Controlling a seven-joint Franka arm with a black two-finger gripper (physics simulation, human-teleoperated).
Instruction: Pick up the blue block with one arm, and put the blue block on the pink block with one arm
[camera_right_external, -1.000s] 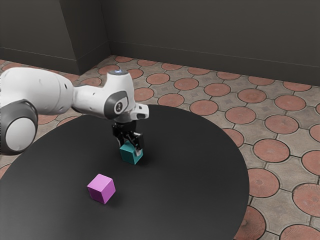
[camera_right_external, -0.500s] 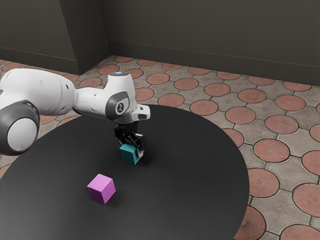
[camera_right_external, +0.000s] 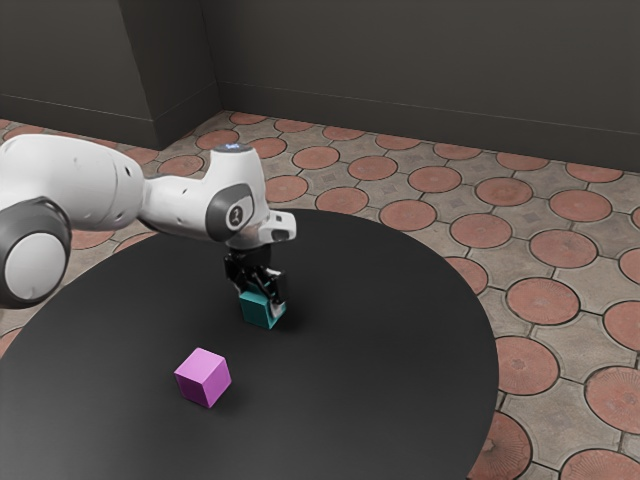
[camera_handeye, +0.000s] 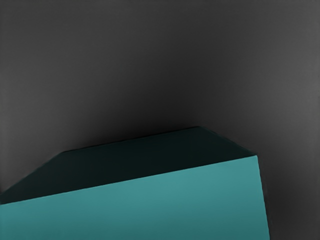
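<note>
Ok so, big round black table (camera_right_external: 400, 330), white arm (camera_right_external: 150, 205) coming in from about 9 o'clock in the exterior view. The gripper (camera_right_external: 262, 292) is right down on top of the blue block (camera_right_external: 258, 312), which looks teal to me tbh. The block sits flat on the table near the middle, and the wrist view has its top face (camera_handeye: 150, 205) right under the hand. Honestly can't tell if the gripper is pinching it or just spread around it. The pink block (camera_right_external: 203, 377) is at roughly 7 o'clock from the blue one, apart from it, nothing on top. I'd call this the grasp step. Next it needs a firm squeeze, a straight lift, then a carry over to the pink block. It's a cube, so no real long axis; one upright edge points at about 5 o'clock.
</note>
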